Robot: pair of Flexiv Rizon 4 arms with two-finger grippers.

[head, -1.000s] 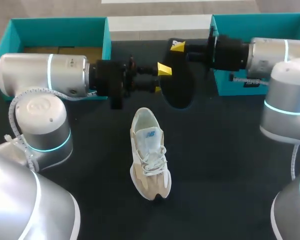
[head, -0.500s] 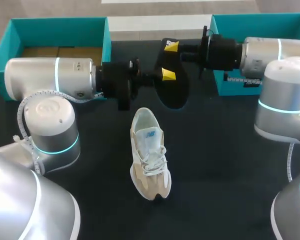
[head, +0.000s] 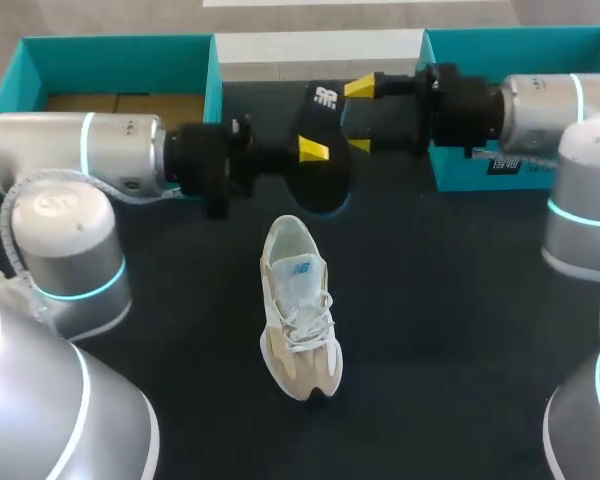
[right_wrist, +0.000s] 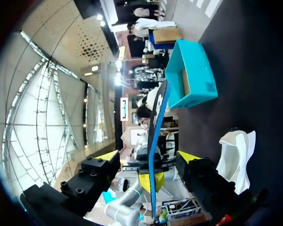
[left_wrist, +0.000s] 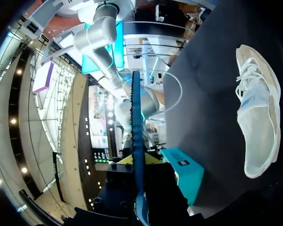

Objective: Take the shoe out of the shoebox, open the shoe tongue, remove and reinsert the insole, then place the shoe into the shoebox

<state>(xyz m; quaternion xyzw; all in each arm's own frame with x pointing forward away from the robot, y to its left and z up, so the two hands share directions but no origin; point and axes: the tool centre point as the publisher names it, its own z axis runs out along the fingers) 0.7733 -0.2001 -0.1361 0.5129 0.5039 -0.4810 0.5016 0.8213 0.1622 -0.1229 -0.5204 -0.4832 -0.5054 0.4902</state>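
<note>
The beige and white shoe stands upright on its sole in the middle of the black table, toe pointing near and opening facing far, with nothing touching it. Just beyond it, the black insole is held up in the air lying flat, clear of the shoe and the table. The left gripper, reaching in from the left, is clamped on the insole's near part; the left wrist view shows the insole running edge-on between its fingers. The right gripper, coming in from the right, has its 2 fingers spread wide. In its wrist view the insole lies in the gap with space on both sides, so it grips nothing. At the far side are 2 teal shoeboxes, 1 at the left and 1 at the right.
</note>
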